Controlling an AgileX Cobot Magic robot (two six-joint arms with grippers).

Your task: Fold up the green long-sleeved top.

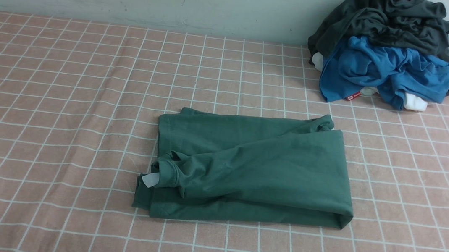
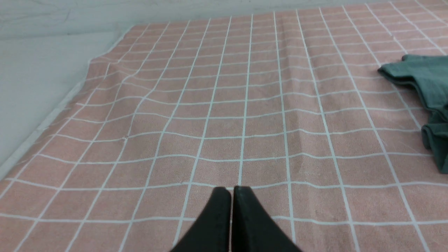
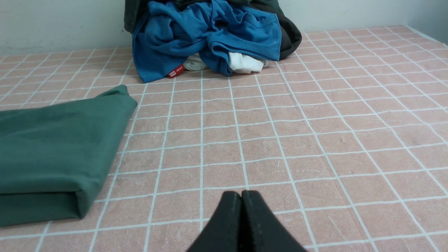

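Observation:
The green long-sleeved top (image 1: 249,169) lies folded into a compact rectangle in the middle of the pink checked cloth, a sleeve laid across it and a small white tag (image 1: 150,180) showing at its left end. Neither arm appears in the front view. My left gripper (image 2: 232,190) is shut and empty above bare cloth, with a corner of the top (image 2: 425,78) off to one side. My right gripper (image 3: 241,194) is also shut and empty, the top's folded end (image 3: 59,154) lying apart from it.
A heap of clothes sits at the back right against the wall: a dark charcoal garment (image 1: 388,22) over a bright blue one (image 1: 387,70), with white fabric (image 1: 415,103) beneath. The pink checked cloth (image 1: 60,124) covers the table; its left edge (image 2: 52,115) borders a pale surface.

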